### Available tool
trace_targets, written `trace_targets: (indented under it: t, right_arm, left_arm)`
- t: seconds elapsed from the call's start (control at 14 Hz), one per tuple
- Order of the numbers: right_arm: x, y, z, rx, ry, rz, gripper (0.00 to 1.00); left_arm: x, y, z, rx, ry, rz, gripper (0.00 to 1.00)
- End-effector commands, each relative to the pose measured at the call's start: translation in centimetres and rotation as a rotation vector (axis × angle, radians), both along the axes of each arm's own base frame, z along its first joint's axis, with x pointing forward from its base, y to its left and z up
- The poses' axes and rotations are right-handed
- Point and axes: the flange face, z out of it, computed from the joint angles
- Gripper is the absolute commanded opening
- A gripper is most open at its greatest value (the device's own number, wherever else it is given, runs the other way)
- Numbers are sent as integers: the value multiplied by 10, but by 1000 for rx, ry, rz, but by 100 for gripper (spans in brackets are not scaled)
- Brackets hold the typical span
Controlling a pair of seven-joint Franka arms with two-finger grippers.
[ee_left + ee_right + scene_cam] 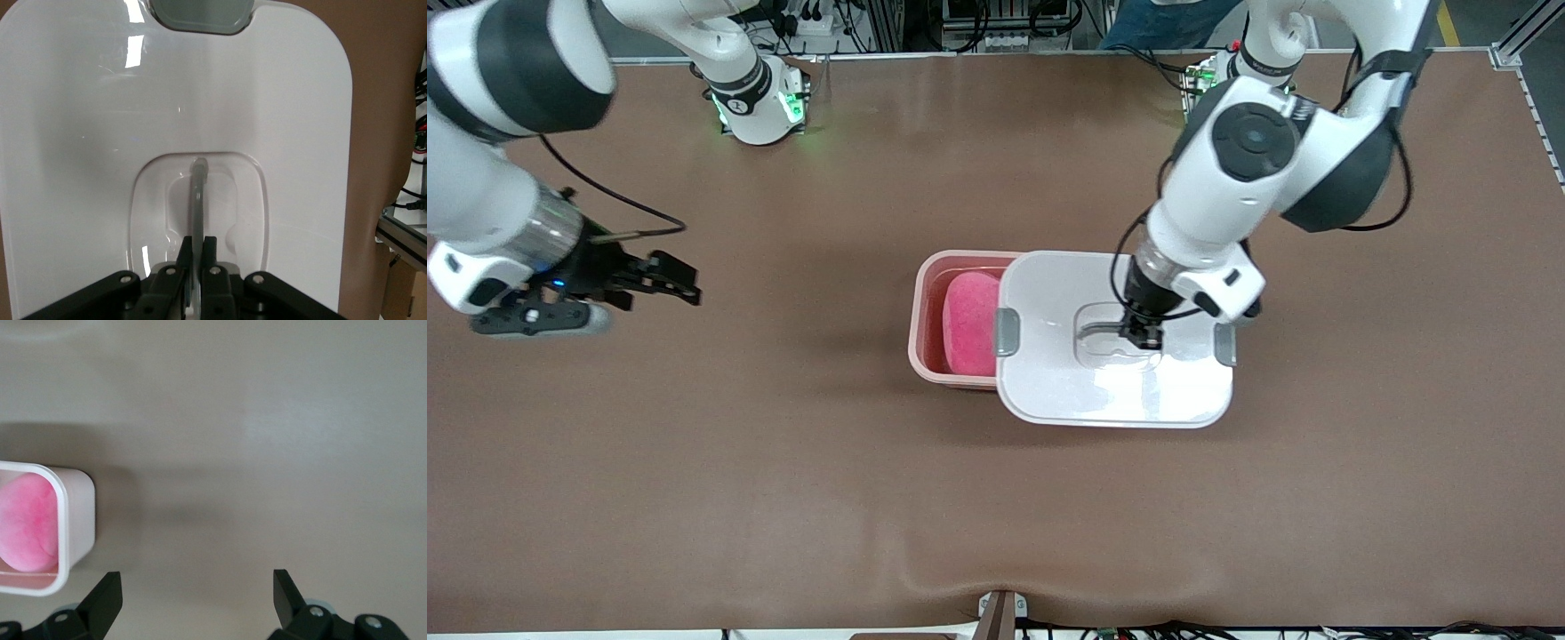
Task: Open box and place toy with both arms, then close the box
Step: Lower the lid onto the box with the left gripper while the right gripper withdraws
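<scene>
I am gripping the white plastic lid's (1116,373) grey handle (197,200) with the left gripper (1143,336), the right gripper (660,277) waiting wide; misaligned, it could snag the pink-red box (925,329) rim over the hot-pink plush toy (969,322).

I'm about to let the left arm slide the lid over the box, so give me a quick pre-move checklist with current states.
1. Toy inside the box: ok.
2. Left gripper shut on the lid handle: ok.
3. Lid lined up over the box: not ok, it sits offset toward the left arm's end, leaving the toy uncovered.
4. Right gripper away from the box, open, waiting over bare table: ok.
5. Side clips free to latch: cannot tell.
</scene>
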Motion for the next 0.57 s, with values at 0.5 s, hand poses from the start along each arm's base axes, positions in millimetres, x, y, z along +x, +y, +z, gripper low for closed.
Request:
trace_targets:
  t: [0.5]
  right_arm:
    - [-58,-95,67,24,80,18,100]
  left_arm:
    - [-52,-104,-48,46,-86,63,0]
